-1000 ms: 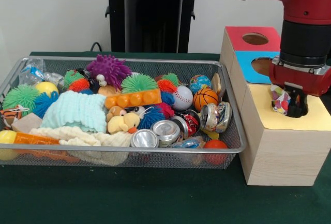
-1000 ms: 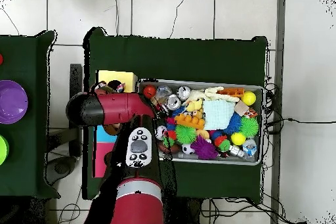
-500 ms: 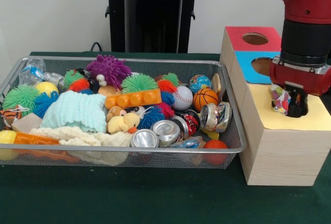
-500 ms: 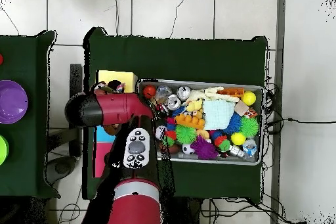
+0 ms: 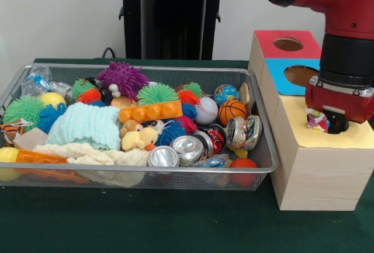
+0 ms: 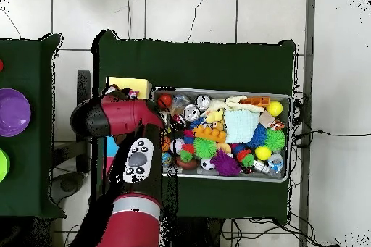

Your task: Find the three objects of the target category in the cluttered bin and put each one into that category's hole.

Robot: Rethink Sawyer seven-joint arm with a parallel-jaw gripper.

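Crumpled wrapper (image 5: pixel 317 120) is sitting pinched in the tool (image 5: pixel 328 123), hanging at the hole in the yellow top of the wooden box (image 5: pixel 304 165) beside the bin (image 5: pixel 175 178).

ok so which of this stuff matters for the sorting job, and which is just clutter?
In the job: gripper, crumpled wrapper held in it, yellow box top, crushed cans in the bin.

Lying about: purple spiky ball, baseball, basketball, mint cloth, plush duck.
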